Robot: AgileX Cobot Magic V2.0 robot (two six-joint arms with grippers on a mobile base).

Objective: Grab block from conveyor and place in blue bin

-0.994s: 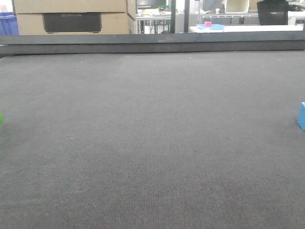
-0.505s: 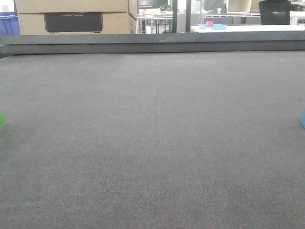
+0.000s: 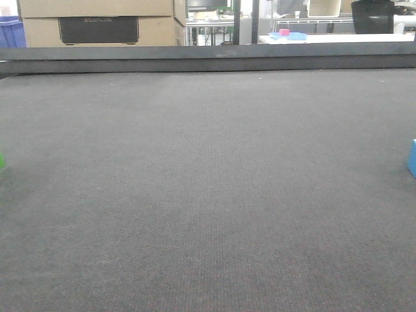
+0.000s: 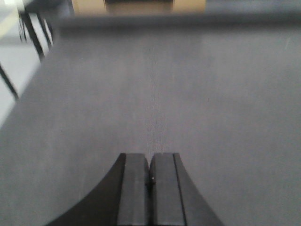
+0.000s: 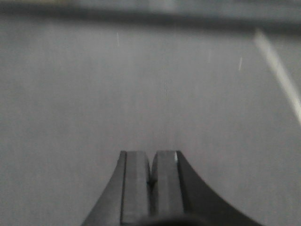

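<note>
1. Now the wide, dark grey, woven conveyor belt [image 3: 208,195] fills the front view, with a dark metal rail [image 3: 208,58] along its far edge.
2. A small blue block [image 3: 412,158] stands on the belt at the right border, only partly visible.
3. A blue bin [image 3: 12,34] stands behind the rail, far left.
4. The black left gripper [image 4: 150,160] hangs above the belt, its fingers pressed together and holding nothing.
5. The black right gripper [image 5: 152,160] is also closed and empty.

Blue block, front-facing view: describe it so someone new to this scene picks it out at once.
The wide dark grey conveyor fills most of the view. At the picture's right edge, about halfway up, the blue block sits on it, partly cut off by the frame. It is the only blue thing on the belt; the sliver at the left edge is green.
</note>
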